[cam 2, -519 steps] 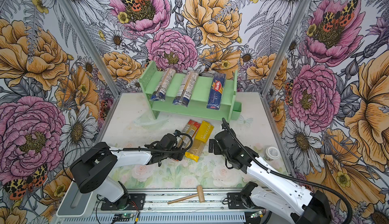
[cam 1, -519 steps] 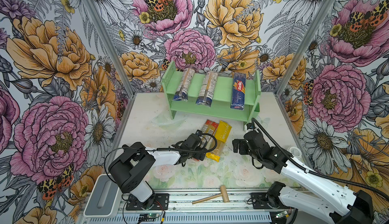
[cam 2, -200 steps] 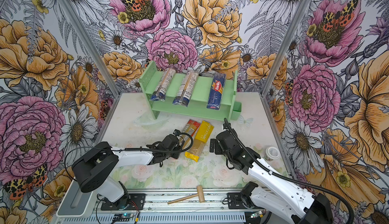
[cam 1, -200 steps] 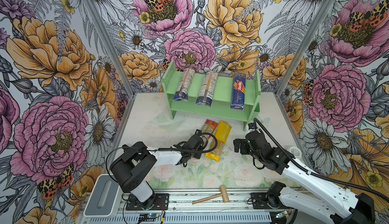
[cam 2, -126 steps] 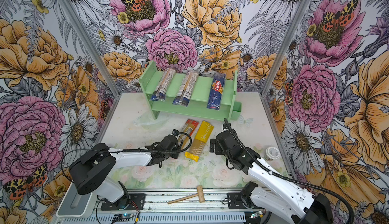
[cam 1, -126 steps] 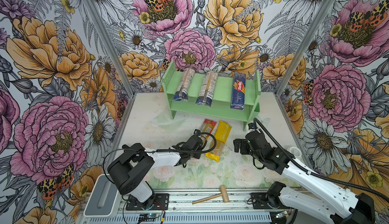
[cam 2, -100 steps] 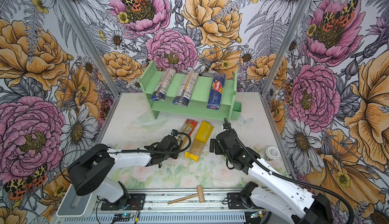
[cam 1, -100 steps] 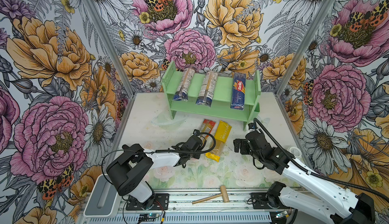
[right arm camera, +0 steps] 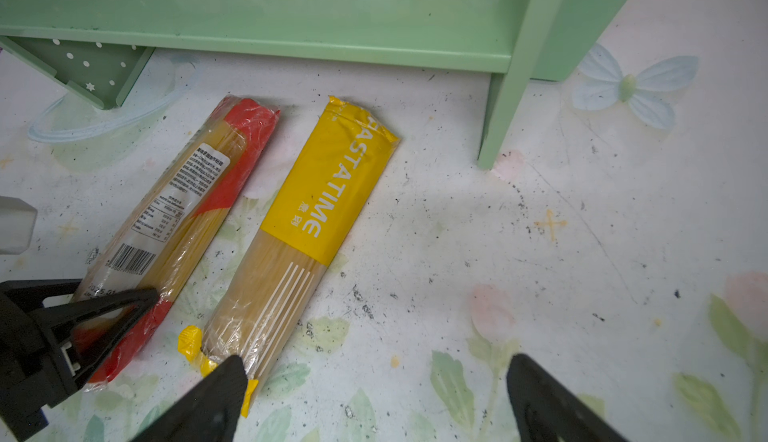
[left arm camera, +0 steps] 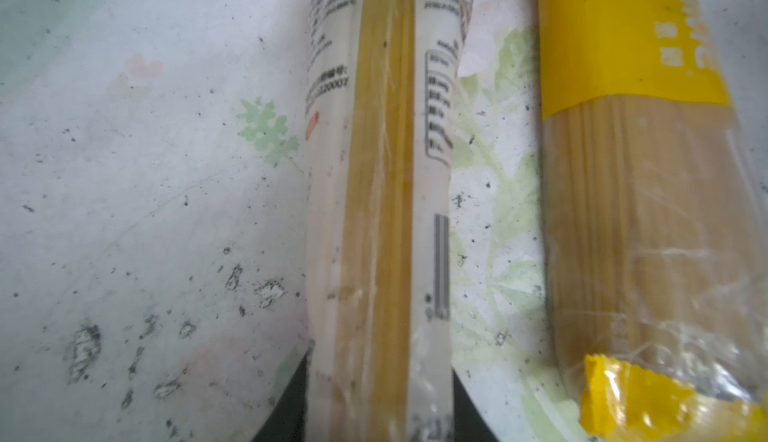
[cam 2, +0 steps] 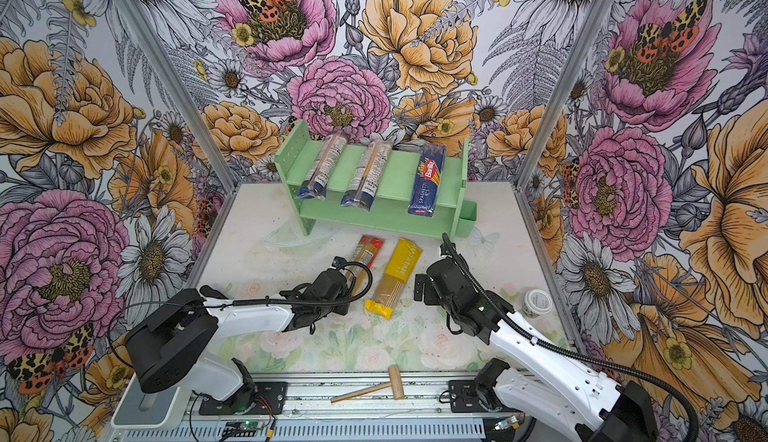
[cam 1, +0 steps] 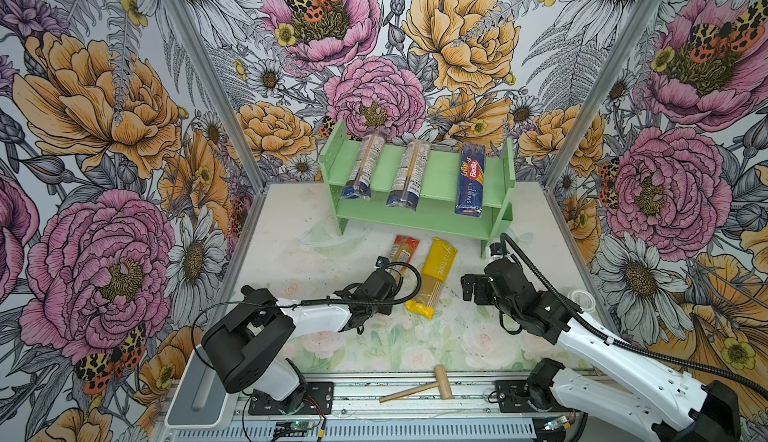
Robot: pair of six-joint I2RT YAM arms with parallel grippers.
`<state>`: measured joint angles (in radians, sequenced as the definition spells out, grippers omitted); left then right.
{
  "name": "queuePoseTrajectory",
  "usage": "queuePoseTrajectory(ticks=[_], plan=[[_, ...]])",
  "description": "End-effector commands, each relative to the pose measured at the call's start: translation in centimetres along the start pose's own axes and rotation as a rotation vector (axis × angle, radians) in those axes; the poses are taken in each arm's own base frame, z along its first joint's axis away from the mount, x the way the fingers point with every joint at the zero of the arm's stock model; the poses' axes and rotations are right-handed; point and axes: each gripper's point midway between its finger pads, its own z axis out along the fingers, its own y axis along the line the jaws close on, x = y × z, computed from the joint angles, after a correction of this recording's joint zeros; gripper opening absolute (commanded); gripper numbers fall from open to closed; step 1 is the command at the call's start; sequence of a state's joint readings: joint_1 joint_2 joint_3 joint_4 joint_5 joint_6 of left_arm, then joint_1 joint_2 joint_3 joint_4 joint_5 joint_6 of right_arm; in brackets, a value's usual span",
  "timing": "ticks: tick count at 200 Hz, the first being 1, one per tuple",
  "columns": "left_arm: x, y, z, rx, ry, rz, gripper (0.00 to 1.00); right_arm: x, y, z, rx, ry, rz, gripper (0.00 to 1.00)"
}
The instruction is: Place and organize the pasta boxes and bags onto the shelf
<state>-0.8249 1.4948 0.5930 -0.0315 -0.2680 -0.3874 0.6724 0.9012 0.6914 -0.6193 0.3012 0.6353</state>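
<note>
Plain mint green shelf (cam 1: 440,170). 2 clear bags (cam 1: 360,166) (cam 1: 409,170) with dark blue ends and tan strands inside. Barilla box (cam 1: 471,180) is dark blue with a red logo and white lettering. The red-ended bag (right arm camera: 232,157) is clear with red ends, a white label and a black barcode. The yellow bag (right arm camera: 332,178) has white letters, with white stripes on its clear part. The table (cam 1: 291,220) is whitish with faded pastel flowers. The walls (cam 1: 104,107) show pink and orange blooms on white.

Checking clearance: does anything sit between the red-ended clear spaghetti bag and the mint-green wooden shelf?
Nothing visible does. Only bare tabletop separates the red-ended clear spaghetti bag from the mint-green wooden shelf; the yellow spaghetti bag lies beside it, apart, not ahead.
</note>
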Motion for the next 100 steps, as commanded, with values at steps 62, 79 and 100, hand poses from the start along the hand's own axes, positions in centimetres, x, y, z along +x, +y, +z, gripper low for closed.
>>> queuePoseTrajectory(ticks=[62, 79, 100], plan=[[0.1, 1.6, -2.3, -0.041, -0.025, -0.025, 0.00, -0.8, -0.1, -0.5, -0.004, -0.031, 0.027, 1.00], [-0.1, 1.7, -3.0, -0.044, -0.018, -0.028, 0.00, -1.0, 0.0, -0.6, -0.006, -0.035, 0.029, 0.99], [-0.4, 1.7, -3.9, -0.045, 0.000, -0.032, 0.00, -1.0, -0.1, -0.6, -0.003, -0.036, 0.031, 0.99]])
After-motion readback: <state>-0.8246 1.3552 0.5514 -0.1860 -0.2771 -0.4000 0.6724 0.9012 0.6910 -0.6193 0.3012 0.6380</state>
